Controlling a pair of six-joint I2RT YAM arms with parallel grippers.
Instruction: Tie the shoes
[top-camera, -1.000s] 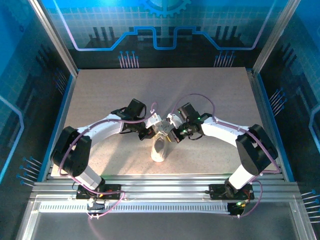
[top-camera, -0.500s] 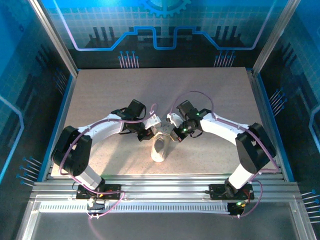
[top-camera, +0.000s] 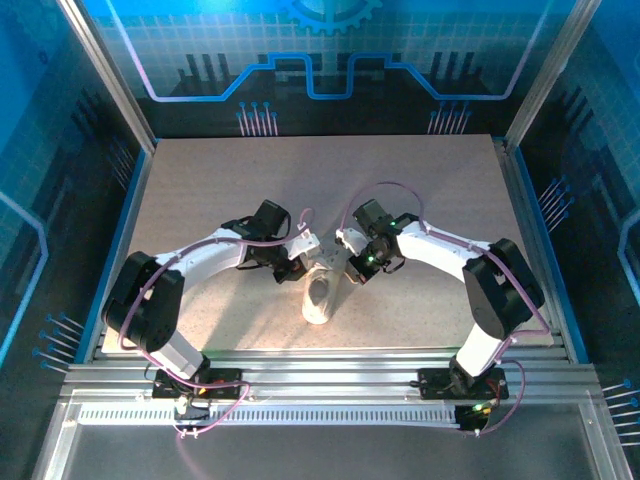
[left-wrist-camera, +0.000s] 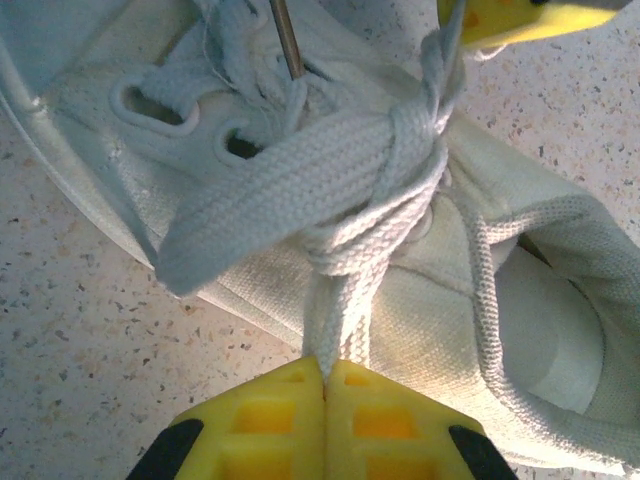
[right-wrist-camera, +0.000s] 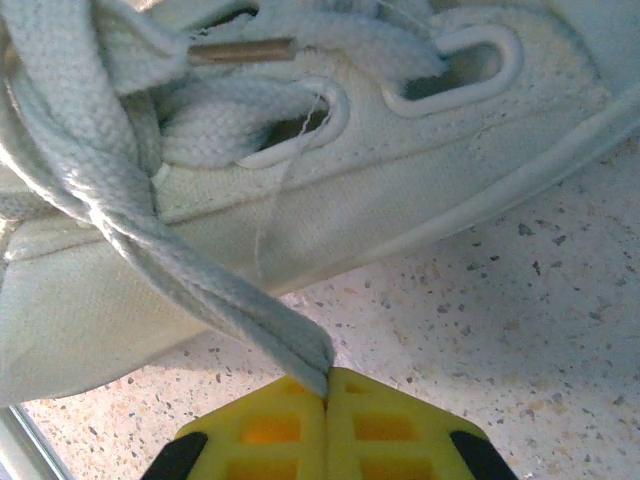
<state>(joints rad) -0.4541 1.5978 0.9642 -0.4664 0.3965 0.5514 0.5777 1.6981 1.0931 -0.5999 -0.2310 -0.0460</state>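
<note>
1. The shoe (top-camera: 320, 296) lies near the middle of the table (top-camera: 200, 190), a little toward 6 o'clock, with its length running from 12 to 6.
2. The left gripper (left-wrist-camera: 325, 368), at the shoe's 10 o'clock, is clenched on a twisted strand (left-wrist-camera: 338, 300) that leads up to the knot (left-wrist-camera: 395, 150) over the eyelets.
3. The right gripper (right-wrist-camera: 327, 380), at the shoe's 2 o'clock, is clenched on a flat strand (right-wrist-camera: 190, 270), gripping only its very tip.
4. Risk: that tip hold looks thin. A harder outward pull could slide the flat strand out of the pads, and the knot would go slack.
5. Risk: nothing seems to pin the shoe down. If one arm pulls harder toward 9 than the other toward 3, the light shoe may drag or roll instead of the wrap tightening.
6. Risk: a loose aglet (left-wrist-camera: 287, 40) lies across the eyelets close to the knot. It could snag in the wrap, or a strand could pull right through and undo it.
</note>
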